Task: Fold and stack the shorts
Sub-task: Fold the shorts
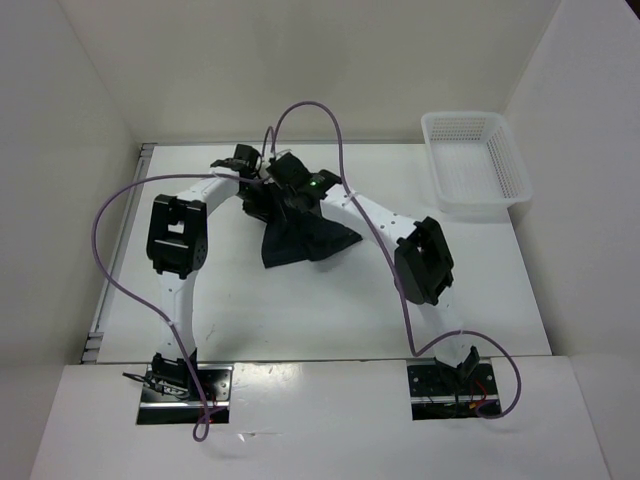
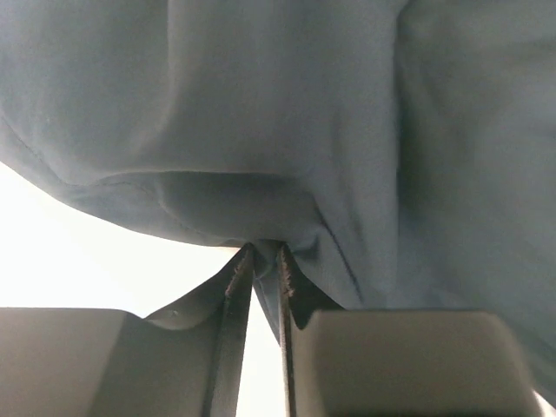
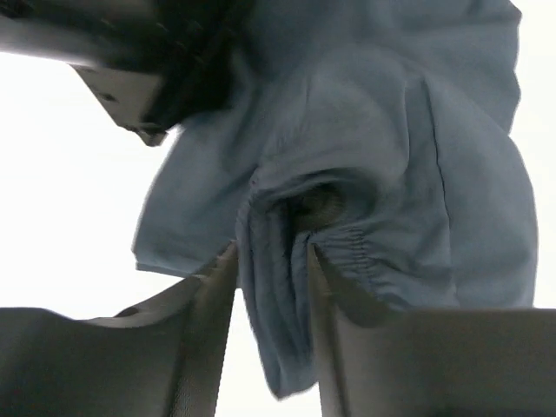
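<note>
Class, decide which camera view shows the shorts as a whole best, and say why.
Top external: the shorts show nearly whole, a dark bunched heap with a clear outline. The left wrist view shows only close-up cloth filling the frame; the right wrist view, only a gathered fold.

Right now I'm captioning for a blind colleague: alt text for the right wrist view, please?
Close-up: a thick bunched fold of the blue-grey shorts hangs between the parted fingers of the right hand. More fabric fills the upper right, dark robot hardware juts in at top left, against bright white.
</note>
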### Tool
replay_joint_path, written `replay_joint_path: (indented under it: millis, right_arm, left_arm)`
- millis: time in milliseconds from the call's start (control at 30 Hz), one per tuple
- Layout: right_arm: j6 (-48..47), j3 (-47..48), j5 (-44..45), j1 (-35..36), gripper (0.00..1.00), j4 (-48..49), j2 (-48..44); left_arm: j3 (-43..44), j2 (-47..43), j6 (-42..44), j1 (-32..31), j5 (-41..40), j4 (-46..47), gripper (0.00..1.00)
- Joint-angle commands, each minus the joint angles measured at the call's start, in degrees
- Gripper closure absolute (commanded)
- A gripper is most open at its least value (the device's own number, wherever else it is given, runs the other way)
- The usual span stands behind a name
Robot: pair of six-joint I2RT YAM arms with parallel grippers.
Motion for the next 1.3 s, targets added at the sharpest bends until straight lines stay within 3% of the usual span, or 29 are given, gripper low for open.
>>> replay_joint_path:
  millis: [0, 67, 233, 300, 500, 533, 633, 667, 733, 1000, 1267]
  right_arm:
    - [-4.3, 7.7, -8.5, 2.8, 0.56, 5.3, 2.2]
    - [-5.5, 10.9, -11.7, 2.8, 0.43, 5.3, 3.2]
    - [-10.5, 14.5, -17.6, 3.3, 0.41, 5.3, 1.2]
    - [-13.4, 9.8, -15.9, 3.3, 0.41, 5.3, -3.0]
    - [-23.9, -11.3, -7.6, 1.9, 0.41, 9.5, -15.4]
    - [-26.6, -13.8, -7.6, 1.9, 0.41, 11.1, -18.9]
    - [-31.3, -24.1, -9.8, -0.9, 0.37, 15.1, -25.4]
    - [-32.9, -28.2, -10.6, -0.9, 0.37, 15.8, -26.5]
    - [-37.3, -32.1, -11.3, -0.9, 0.31, 17.7, -29.0]
    - [-49.8, -43.7, -14.5, -1.4, 0.23, 24.9, -30.1]
    - [-49.1, -48.4, -15.0, -2.0, 0.22, 27.6, -32.0]
  left_arm:
    - [1.0, 1.2, 1.8, 0.1, 1.7, -1.6, 0.74]
    - [1.0, 1.2, 1.8, 0.7, 1.7, -2.1, 0.72]
    - [1.0, -0.5, 1.8, 4.4, -1.0, -2.7, 0.57]
    - [1.6, -3.3, 1.8, 5.6, -2.9, -3.3, 0.47]
    - [2.6, -14.6, 1.8, 2.7, -6.1, -3.8, 0.34]
    - [2.6, -15.5, 1.8, 2.7, -5.5, -3.8, 0.26]
    - [4.6, -17.5, 1.8, 1.2, -0.9, -5.9, 0.17]
    - [4.6, -17.5, 1.8, 0.5, 1.3, -6.5, 0.05]
    - [4.0, -17.5, 1.8, -1.7, 6.6, -7.8, 0.0]
    - [5.5, -4.7, 1.8, -5.0, 11.1, -11.1, 0.0]
    - [8.1, -1.5, 1.8, -5.6, 11.0, -12.4, 0.02]
